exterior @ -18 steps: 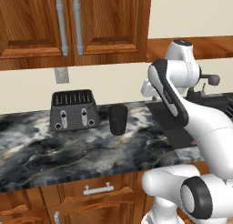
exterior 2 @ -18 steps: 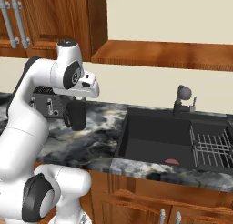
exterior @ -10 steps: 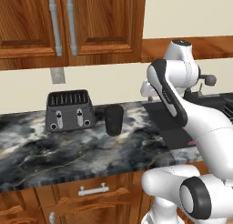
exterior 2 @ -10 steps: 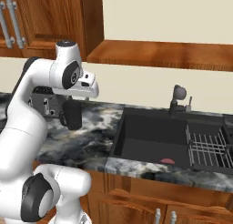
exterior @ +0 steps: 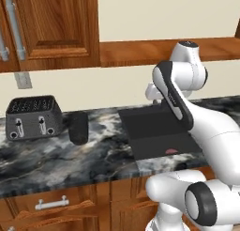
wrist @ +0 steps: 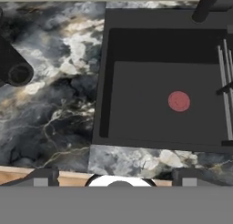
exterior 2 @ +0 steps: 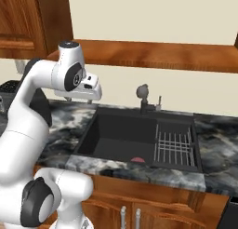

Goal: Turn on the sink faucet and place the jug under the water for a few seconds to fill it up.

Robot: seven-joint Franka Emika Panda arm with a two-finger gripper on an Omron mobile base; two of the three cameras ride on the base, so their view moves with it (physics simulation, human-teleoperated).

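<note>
No text, label, brand, number or sign can be read anywhere. The toaster [exterior: 33, 117], jug [exterior: 78, 127], sink [exterior 2: 116, 144], cabinets [exterior: 47, 28] and table [exterior: 61, 159] all carry plain, unmarked surfaces.

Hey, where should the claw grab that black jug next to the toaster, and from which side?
Grip the jug around its mid-body, coming in level from the sink side. It stands upright, a plain handle-less cylinder, and the toaster crowds its other flank.

Jug [exterior: 78, 127] stands on counter [exterior: 56, 162] between toaster [exterior: 33, 117] and sink [exterior: 157, 131]
</note>
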